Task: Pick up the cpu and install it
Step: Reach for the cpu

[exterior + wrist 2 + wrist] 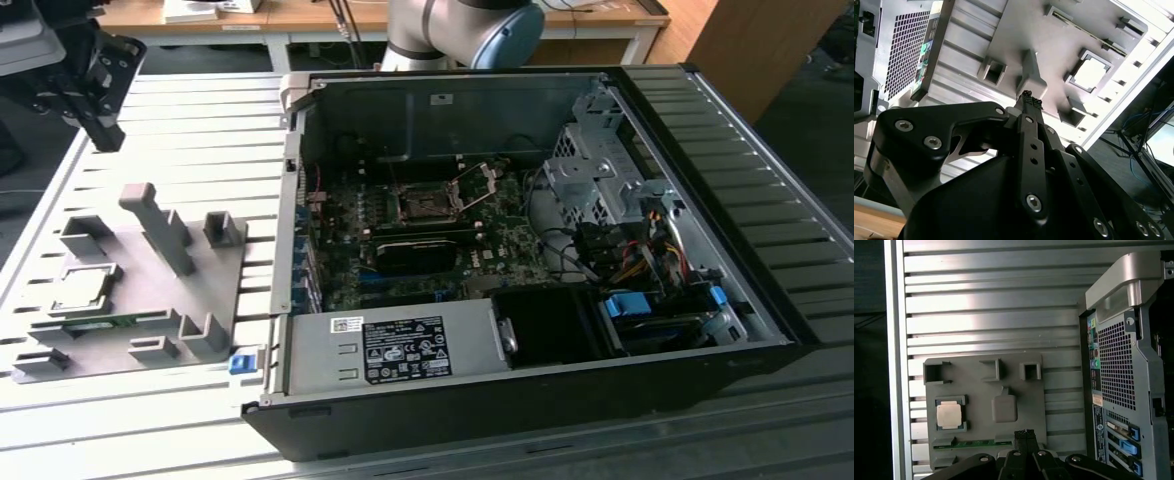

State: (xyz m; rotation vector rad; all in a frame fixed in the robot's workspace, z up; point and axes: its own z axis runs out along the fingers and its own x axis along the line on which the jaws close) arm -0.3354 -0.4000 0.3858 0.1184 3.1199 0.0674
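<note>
Bright light overall. First wrist view: strong glare band on slatted table (994, 305) beyond the claw (1025, 433); soft shadows by holder blocks nearer it. Second wrist view: cpu (1089, 74) ahead of claw washed out white; claw body dark, backlit. Exterior view: pc case (441, 105) interior dim vs. table.

The cpu (950, 416) looks shiny metal, the holder plate (976, 395) matt plastic, the table (994, 315) ribbed metal.
</note>
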